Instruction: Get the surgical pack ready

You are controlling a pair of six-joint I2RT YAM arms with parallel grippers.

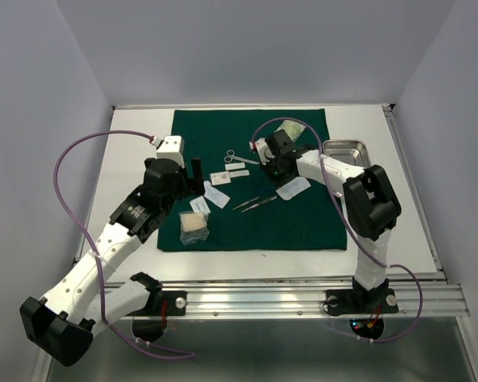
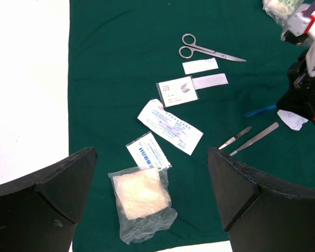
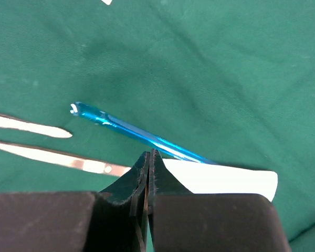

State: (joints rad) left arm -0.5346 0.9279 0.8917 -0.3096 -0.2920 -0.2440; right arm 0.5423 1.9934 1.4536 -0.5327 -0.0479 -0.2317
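Although the left gripper (image 2: 151, 152) hangs spread to full width above the bagged gauze (image 2: 144, 197) at the near edge of the green drape (image 2: 121, 63), the right gripper (image 3: 149, 155) is nearer the work. Its fingers are pressed together, with nothing visible between them. The blue instrument (image 3: 131, 131) lies just beyond their tips, its long axis slanting leftward and away. The steel tray (image 1: 344, 149) sits farther right, off the drape.
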